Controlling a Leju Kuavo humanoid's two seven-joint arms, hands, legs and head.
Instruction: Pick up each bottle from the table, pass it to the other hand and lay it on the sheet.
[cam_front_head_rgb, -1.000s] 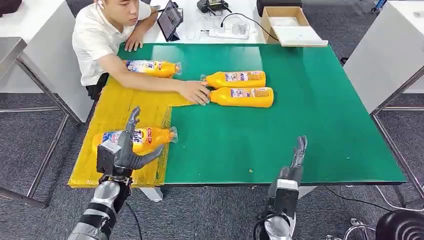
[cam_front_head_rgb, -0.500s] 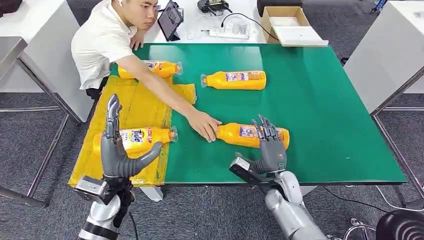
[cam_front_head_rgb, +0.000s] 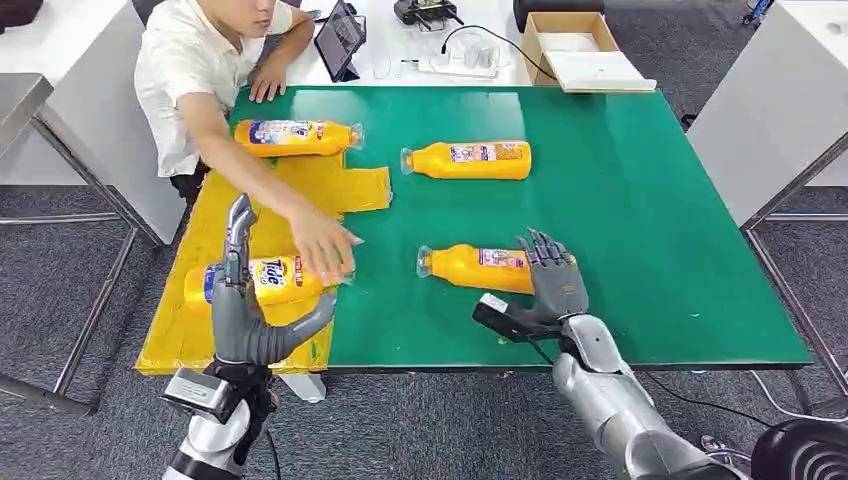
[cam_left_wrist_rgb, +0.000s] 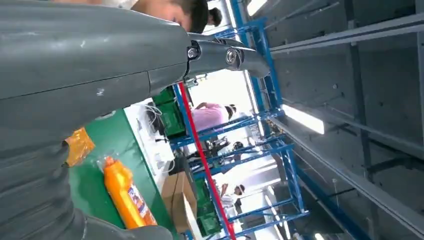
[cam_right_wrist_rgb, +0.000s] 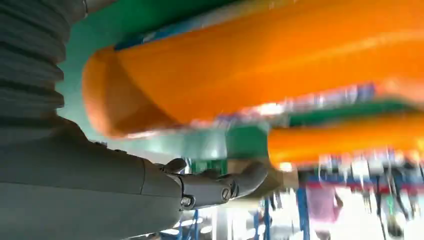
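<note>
Across the middle of the room stands a green table (cam_front_head_rgb: 640, 200), with a yellow sheet (cam_front_head_rgb: 240, 215) covering its left edge. A person (cam_front_head_rgb: 195, 70) sits at the far left corner and reaches one hand (cam_front_head_rgb: 322, 243) down onto the bottle (cam_front_head_rgb: 262, 280) that lies on the sheet near the front edge. Another bottle (cam_front_head_rgb: 295, 136) lies at the sheet's far end, close to the far edge. On the bare green, one bottle (cam_front_head_rgb: 470, 160) lies toward the far side, and the nearest bottle (cam_front_head_rgb: 480, 268) lies closer to the front edge, its cap pointing left. The right hand (cam_front_head_rgb: 550, 290) rests against this nearest bottle's base end, fingers spread and raised along it; it does not grip it. The left hand (cam_front_head_rgb: 245, 300) stands upright at the front left corner, fingers and thumb wide apart, holding nothing, just in front of the bottle on the sheet.
</note>
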